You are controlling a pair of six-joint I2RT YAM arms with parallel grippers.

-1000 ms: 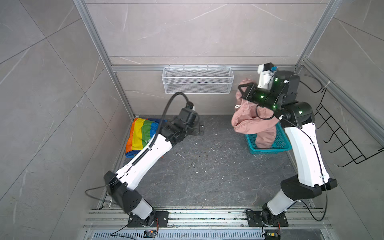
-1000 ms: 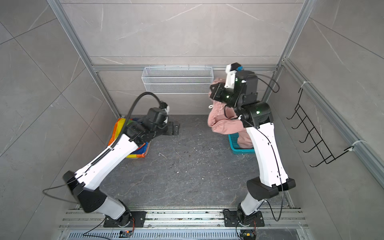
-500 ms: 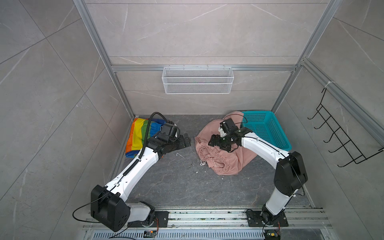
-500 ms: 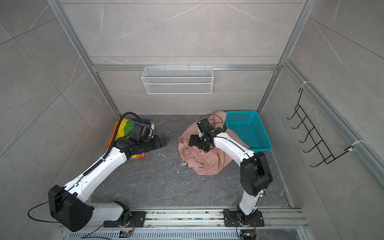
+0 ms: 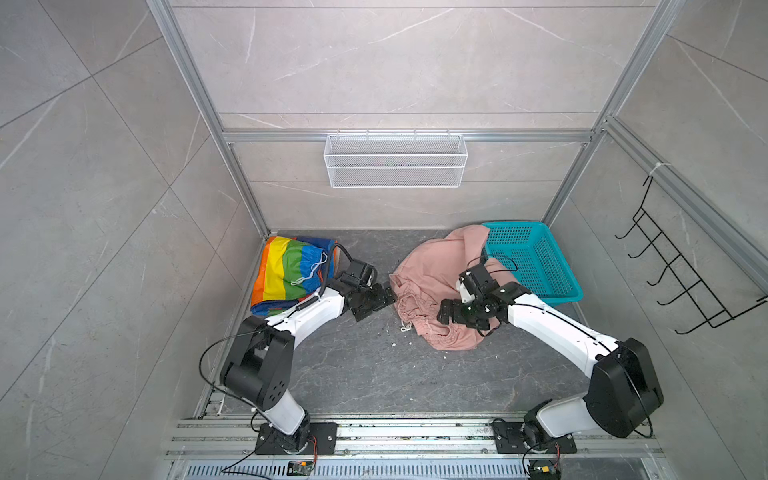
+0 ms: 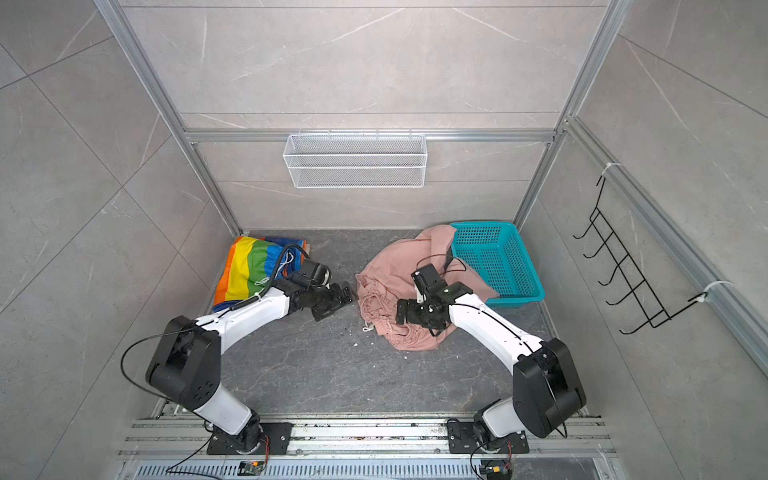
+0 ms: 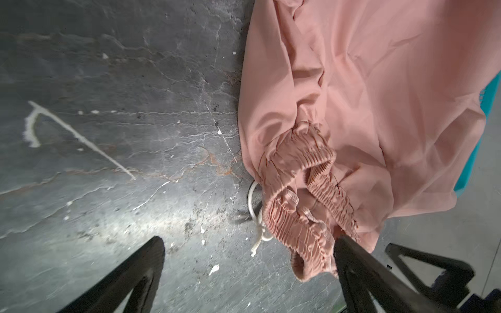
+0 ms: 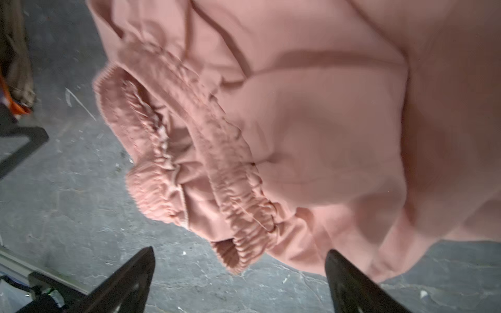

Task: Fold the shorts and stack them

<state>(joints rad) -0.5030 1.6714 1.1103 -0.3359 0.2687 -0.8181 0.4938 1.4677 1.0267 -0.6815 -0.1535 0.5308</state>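
Observation:
The dusty pink shorts lie crumpled on the dark floor, one leg draped over the teal basket's corner. Their gathered waistband faces the front, with a white drawstring trailing from it. My left gripper is open at the waistband's left end, and its fingers hover above the floor. Over the waistband's front part my right gripper stands open, holding nothing. The rainbow-striped shorts lie folded at the back left.
The teal basket stands at the back right. A white wire shelf hangs on the back wall and a black hook rack on the right wall. White crumbs dot the floor.
My right arm came down from high over the basket, laid the pink shorts on the floor and opened its jaws. My left arm lowered and reached toward the waistband.

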